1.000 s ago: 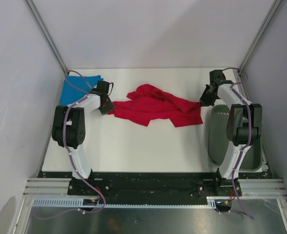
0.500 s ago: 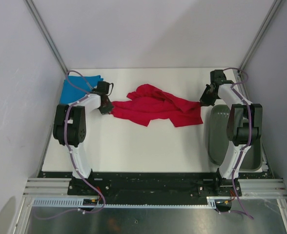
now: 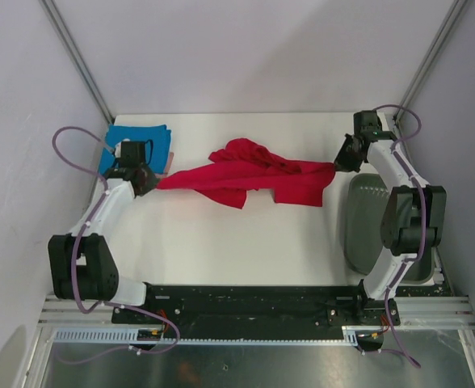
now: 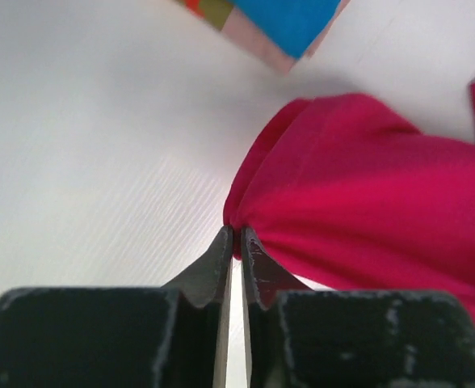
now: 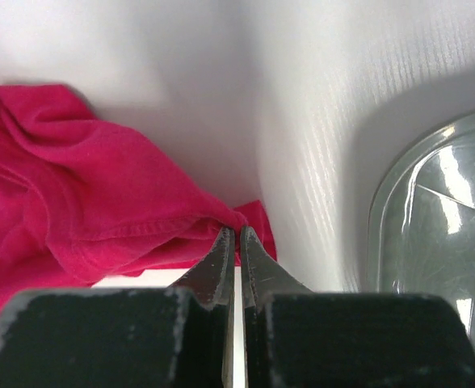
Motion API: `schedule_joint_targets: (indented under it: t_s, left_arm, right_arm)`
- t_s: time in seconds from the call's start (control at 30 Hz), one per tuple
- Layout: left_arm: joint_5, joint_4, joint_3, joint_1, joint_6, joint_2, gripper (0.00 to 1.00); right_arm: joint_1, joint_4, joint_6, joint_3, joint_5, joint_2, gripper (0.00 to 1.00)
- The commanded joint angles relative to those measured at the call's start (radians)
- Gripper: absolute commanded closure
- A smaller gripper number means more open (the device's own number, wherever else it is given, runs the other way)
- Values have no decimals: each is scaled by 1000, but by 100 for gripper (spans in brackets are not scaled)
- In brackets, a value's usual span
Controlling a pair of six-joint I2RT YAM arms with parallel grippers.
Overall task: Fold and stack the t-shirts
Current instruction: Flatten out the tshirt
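A bright red t-shirt (image 3: 250, 176) hangs stretched between my two grippers above the middle of the white table. My left gripper (image 3: 150, 183) is shut on its left corner; the left wrist view shows the red cloth (image 4: 367, 194) pinched at the fingertips. My right gripper (image 3: 340, 164) is shut on its right edge; the right wrist view shows the red hem (image 5: 124, 218) pinched there. A folded bright blue t-shirt (image 3: 145, 139) lies at the far left corner, seen in the left wrist view (image 4: 290, 20) too, with an orange edge (image 4: 195, 6) under it.
A dark grey bin (image 3: 367, 222) stands at the right edge of the table, beside my right arm; its shiny rim shows in the right wrist view (image 5: 431, 218). Grey walls close in the back and both sides.
My left gripper has pulled the shirt's left corner outward to the left, its arm swinging wide. My right gripper has risen slightly. The shirt is stretched wider.
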Motion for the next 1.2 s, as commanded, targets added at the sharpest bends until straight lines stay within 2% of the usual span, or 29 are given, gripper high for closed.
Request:
schedule_joint_targets:
  t_s: [0.0,0.1,0.2,0.37,0.57,0.83,1.17]
  left_arm:
    - [44,-28,-89,11,14,-16,82]
    - [105,-22,-110,12,5,-13,60]
    - [146,-17,-128,12,-8,-23,54]
    - [186,6,-191,12,-41,-33,56]
    - [155,44,-234,12,-48,7,56]
    - [170,113,-212,12,-75,92,52]
    - [85,127,-181,13,-107,155,54]
  right_arm:
    - [27,-21,-23,-22,28,-53,100]
    - [41,-24,-24,-26,27,-24,100]
    - [50,-15,-22,-27,30,-1,100]
    - [52,5,-15,-26,22,29,100]
    - [55,16,-11,-26,13,49,100]
    - [61,20,-12,-26,12,51,100]
    - [66,20,-15,-30,6,51,100]
